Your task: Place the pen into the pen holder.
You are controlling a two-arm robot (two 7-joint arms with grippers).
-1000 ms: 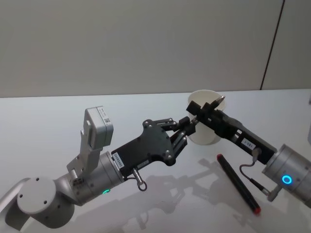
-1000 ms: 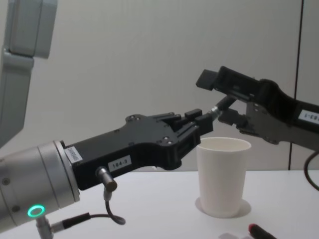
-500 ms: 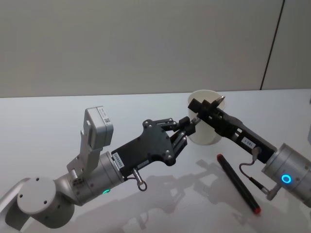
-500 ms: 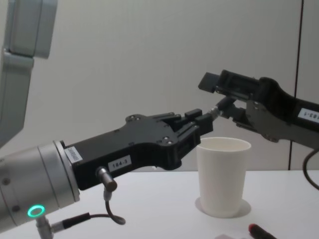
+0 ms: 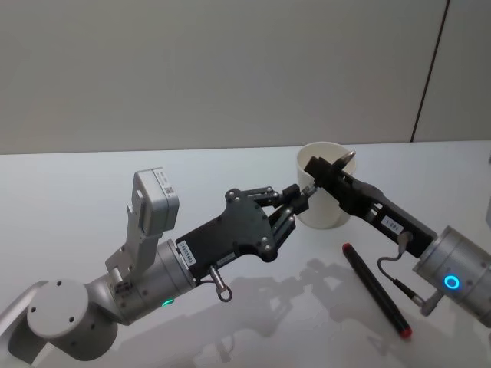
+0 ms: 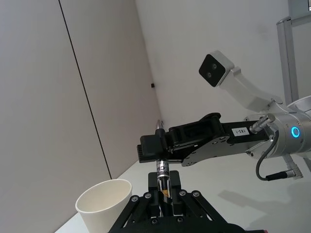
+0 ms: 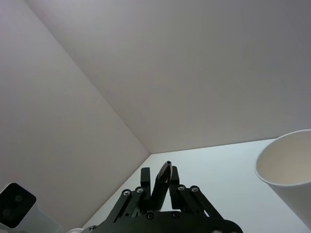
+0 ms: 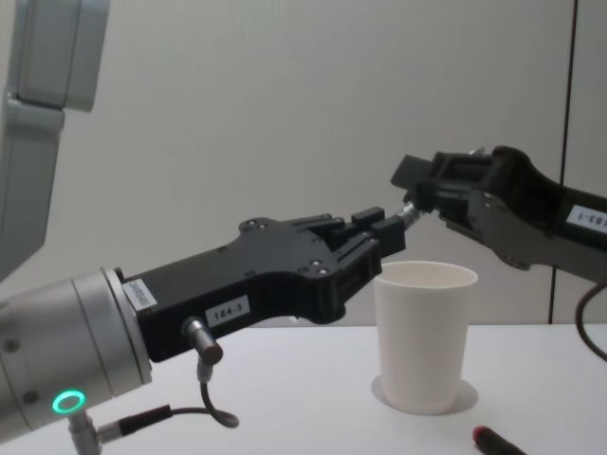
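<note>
Head view is showing my two grippers meeting over the white paper cup [image 5: 330,215], which is standing upright on the table [image 5: 77,199]. My left gripper [image 5: 301,192] is gripping one end of the pen [image 5: 347,157], with its fingers pressing tight on it. My right gripper [image 5: 322,167] is gripping the same pen farther along, fingers squeezing in on it, and the pointy tip is poking out past them. The pen is hanging slanted in the air just above the cup's rim, not inside the cup. My right fingers are hiding the pen's middle, and my left fingers are hiding its back end. A second pen [image 5: 376,291], black with red ends, is lying flat on the table near the cup, on my right side. In the chest view the second pen [image 8: 489,438] is getting cut off at the bottom edge, so just a red end is peeking in.
</note>
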